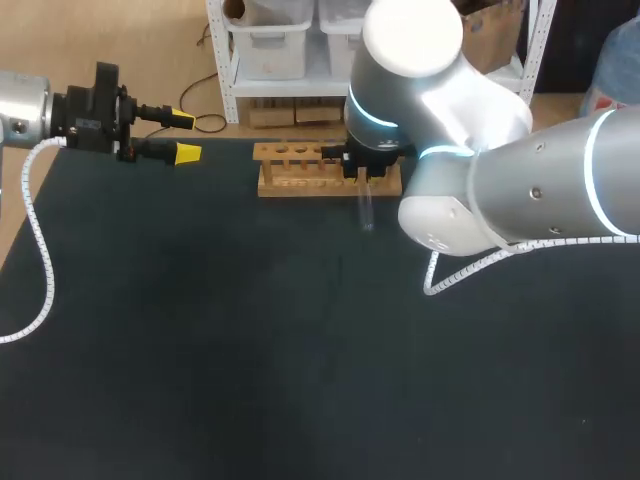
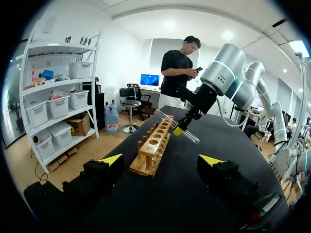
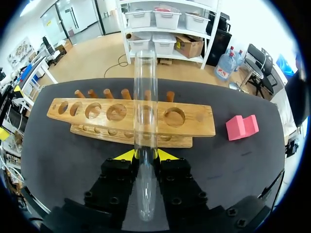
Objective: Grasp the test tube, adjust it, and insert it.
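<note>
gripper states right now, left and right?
Left gripper: open, holding nothing.
Right gripper: closed on the test tube.

1 clear test tube (image 1: 366, 208), upper middle of head view. 1 wooden test tube rack (image 1: 300, 172), upper middle, just left of the tube. The rack top has 6 round holes (image 3: 174, 116), one partly behind the tube, and 6 upright pegs (image 3: 125, 93) in a row. 1 pink foam block (image 3: 241, 127) off the rack's end. 1 black table (image 1: 200, 350). 2 arms: left arm (image 1: 25, 112) upper left, right arm (image 1: 540, 185) right side. 2 grippers: left gripper (image 1: 185, 136), right gripper (image 1: 365, 172). Yellow tips (image 3: 165, 155): 2 each, 4 total.
</note>
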{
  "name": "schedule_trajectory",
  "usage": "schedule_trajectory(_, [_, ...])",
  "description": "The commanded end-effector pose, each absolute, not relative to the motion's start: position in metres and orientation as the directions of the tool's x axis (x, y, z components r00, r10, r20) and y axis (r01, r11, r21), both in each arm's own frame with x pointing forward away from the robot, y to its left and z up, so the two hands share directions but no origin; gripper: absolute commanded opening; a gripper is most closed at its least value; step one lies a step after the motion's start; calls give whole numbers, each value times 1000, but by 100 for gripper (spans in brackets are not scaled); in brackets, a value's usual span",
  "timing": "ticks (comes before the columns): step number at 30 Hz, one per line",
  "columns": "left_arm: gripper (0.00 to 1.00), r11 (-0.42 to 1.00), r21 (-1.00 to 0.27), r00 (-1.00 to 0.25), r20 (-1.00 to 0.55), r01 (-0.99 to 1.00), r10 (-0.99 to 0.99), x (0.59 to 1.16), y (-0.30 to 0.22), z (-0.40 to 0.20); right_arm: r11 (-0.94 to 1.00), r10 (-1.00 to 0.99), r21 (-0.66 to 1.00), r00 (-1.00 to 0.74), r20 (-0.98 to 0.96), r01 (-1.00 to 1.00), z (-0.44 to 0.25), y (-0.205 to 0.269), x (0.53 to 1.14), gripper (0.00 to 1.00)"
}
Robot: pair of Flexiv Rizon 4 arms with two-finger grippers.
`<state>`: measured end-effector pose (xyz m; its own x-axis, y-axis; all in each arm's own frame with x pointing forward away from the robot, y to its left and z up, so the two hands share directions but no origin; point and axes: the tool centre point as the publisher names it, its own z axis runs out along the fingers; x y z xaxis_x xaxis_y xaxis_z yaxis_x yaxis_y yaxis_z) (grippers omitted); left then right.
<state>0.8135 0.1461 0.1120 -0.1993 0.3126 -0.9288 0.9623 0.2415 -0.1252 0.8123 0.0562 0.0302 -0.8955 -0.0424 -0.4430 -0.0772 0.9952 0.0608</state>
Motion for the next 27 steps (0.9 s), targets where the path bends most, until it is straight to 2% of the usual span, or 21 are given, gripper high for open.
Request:
schedule_trajectory(1, [100,241,-122,-196,-930,963,311,813,147,111,995,-45,63,-900,-434,-80,26,57,816,0])
schedule_trajectory(27, [100,241,-122,-196,-930,963,311,813,147,111,996,1,76,-895,-447,-37,49,57,798,0])
